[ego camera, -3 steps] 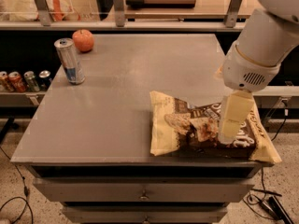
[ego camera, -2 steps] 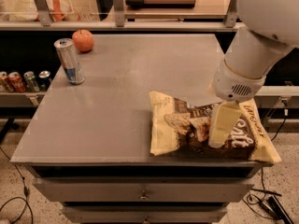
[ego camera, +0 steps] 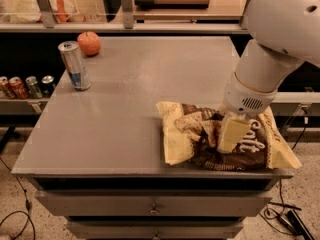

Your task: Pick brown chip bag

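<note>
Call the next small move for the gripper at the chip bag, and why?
Probably stay at this height and finish closing on the bag, then lift. The gripper sits over the dark middle of the brown chip bag, which lies flat at the table's front right edge, unlifted. The can stands far off.

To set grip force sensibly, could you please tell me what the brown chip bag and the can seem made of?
The brown chip bag is probably thin plastic film, slightly glossy; it looks crinkled and puffed. The can is likely metal, with a silvery sheen and blue print. The gripper is over the bag's middle.
</note>
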`<action>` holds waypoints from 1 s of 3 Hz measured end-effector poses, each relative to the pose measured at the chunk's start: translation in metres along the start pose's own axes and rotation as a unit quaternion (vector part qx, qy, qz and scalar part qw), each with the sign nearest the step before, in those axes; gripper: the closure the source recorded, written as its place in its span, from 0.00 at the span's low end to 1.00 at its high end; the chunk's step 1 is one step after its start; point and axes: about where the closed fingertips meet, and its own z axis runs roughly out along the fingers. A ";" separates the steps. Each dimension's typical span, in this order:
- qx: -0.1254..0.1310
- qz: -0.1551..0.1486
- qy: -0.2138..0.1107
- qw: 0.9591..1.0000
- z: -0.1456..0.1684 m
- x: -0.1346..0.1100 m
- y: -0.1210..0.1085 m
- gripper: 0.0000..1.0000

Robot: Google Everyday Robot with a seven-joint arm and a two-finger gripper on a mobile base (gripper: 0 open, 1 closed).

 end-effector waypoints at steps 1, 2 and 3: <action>0.000 0.000 0.000 1.000 -0.003 0.000 0.000 0.87; 0.000 0.000 0.000 1.000 -0.005 -0.001 0.000 1.00; 0.069 -0.007 0.014 0.998 -0.056 -0.006 -0.015 1.00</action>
